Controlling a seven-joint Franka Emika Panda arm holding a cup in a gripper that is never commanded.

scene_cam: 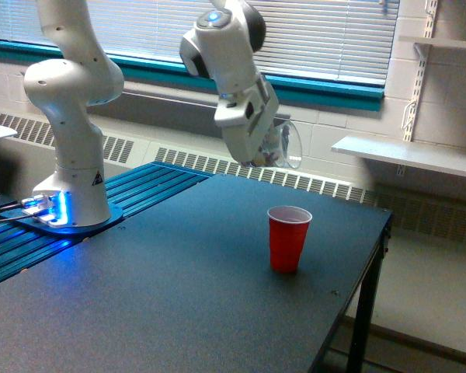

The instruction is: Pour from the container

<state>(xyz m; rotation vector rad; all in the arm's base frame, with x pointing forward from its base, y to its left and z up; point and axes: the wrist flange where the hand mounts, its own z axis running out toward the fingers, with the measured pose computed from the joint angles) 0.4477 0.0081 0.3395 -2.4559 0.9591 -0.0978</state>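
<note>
Exterior view: container (283,146) betw. jaws

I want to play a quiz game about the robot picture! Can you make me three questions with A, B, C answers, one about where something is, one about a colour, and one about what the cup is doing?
1. Where is the clear cup?
A. Standing on the table
B. Up in the air, held in the pincer
C. Inside the red cup

2. What colour is the cup standing on the table?
A. Red
B. Green
C. Yellow

3. How is the clear cup sitting?
A. Straight up
B. Upside down on the table
C. Tipped on its side, mouth facing the exterior view's right

Answers:
1. B, the pincer grips it above the table, higher than the red cup.
2. A, its outside is red and its inside is white.
3. C, its open rim points sideways, not up.
</note>
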